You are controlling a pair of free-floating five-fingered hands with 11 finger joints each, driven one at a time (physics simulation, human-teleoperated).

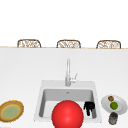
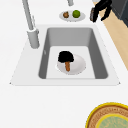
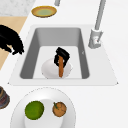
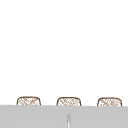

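Starting nearest the front camera: 1 big red ball point(image 1: 67, 114) covers the front middle of the sink point(image 1: 41, 100).

Near right corner of the surface point(image 1: 22, 72): a small dark jar point(image 1: 113, 118). Just behind it is a white plate point(image 1: 122, 103) carrying 1 green lime point(image 1: 114, 105) and 1 small brown fruit point(image 1: 111, 98), close together. I cannot tell whether they touch.

Near left: a yellow-rimmed plate point(image 1: 20, 106), well apart from the sink.

Right hand point(image 1: 89, 107) hangs in the air above the sink's front right part, fingers loosely bent and pointing down, holding nothing.

Inside the basin: a white dish point(image 3: 48, 71) lies flat on the bottom, about central. Left hand point(image 3: 62, 54) sits over it, fingers curled round the upper end of an orange-brown block point(image 3: 60, 70). The block stands tilted, lower end down on the dish.

Behind the basin: a tall grey faucet point(image 1: 68, 72), upright on the sink's back rim, with a small lever on its right side.

Farthest: 3 woven chair backs point(image 1: 68, 44) in a row beyond the far edge of the surface.
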